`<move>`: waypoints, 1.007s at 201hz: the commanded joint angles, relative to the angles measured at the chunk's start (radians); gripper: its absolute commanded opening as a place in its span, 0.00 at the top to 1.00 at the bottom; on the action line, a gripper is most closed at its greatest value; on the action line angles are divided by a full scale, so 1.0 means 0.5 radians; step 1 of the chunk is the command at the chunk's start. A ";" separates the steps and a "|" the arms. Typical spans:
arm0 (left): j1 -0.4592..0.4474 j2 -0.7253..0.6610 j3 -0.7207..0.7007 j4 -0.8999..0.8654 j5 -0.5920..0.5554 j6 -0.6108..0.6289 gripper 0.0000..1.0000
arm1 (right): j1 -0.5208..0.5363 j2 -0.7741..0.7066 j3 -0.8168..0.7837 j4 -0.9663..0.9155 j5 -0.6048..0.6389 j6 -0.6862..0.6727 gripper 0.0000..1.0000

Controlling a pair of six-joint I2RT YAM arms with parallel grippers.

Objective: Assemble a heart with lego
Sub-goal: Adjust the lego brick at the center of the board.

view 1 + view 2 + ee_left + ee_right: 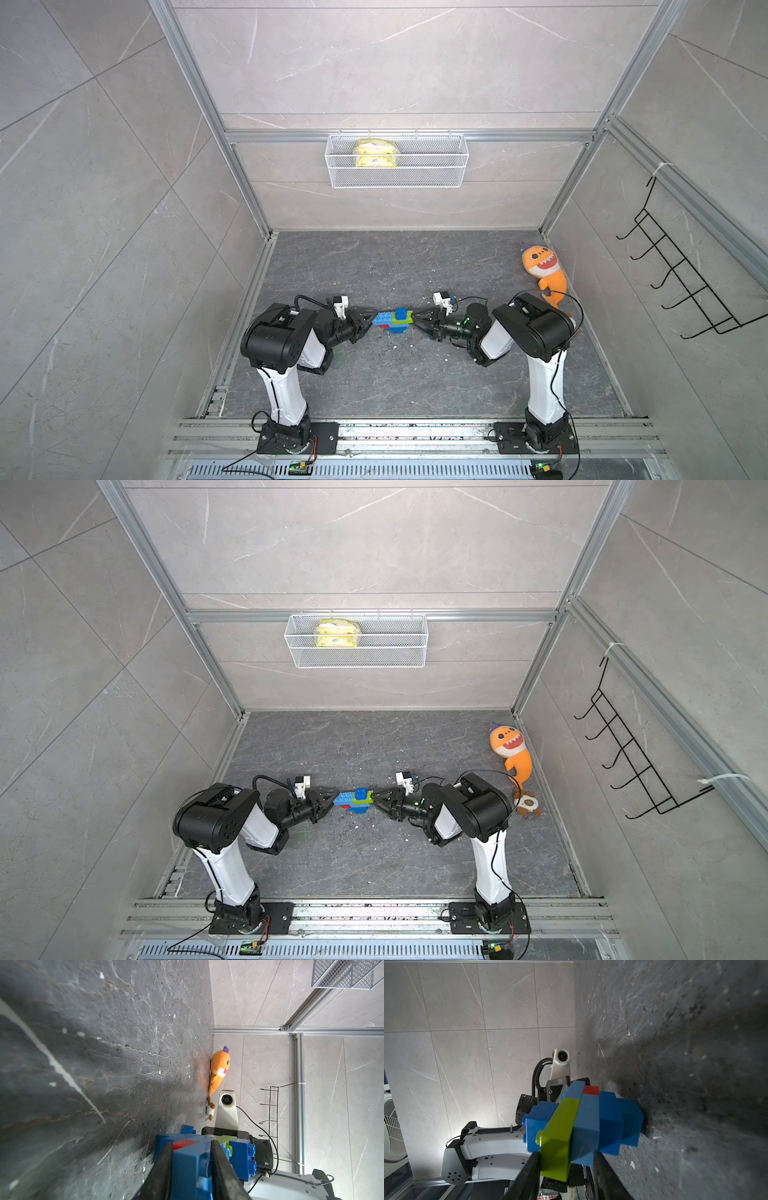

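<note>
Left gripper (371,320) seen clamped on light-blue left end of heart (392,321), fingers (220,1164) pressed against both sides of brick. Right gripper (416,318) set at lime-green right end, jaws parted and straddling it; firm hold cannot be told. Heart spanned between both grippers at mid-floor, studs upward, red block on underside, dark-blue brick lowest, close to dark stone floor (395,382). Orange plush shark (544,270) propped in far right corner. Wire basket (415,176) hung on far wall.
</note>
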 commanded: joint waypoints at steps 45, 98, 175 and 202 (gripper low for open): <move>0.011 -0.046 0.064 0.089 0.066 0.040 0.89 | -0.098 -0.105 -0.028 -0.184 -0.062 -0.018 0.56; 0.036 -0.079 0.066 0.092 0.086 0.048 0.89 | -0.165 -0.140 -0.045 -0.209 -0.040 -0.019 0.56; 0.084 -0.151 0.077 -0.094 0.179 0.129 0.92 | -0.220 -1.046 0.403 -2.998 0.444 -1.678 0.53; 0.086 -0.310 0.130 -0.554 0.199 0.364 0.92 | -0.223 -1.122 0.734 -3.837 0.861 -2.212 0.52</move>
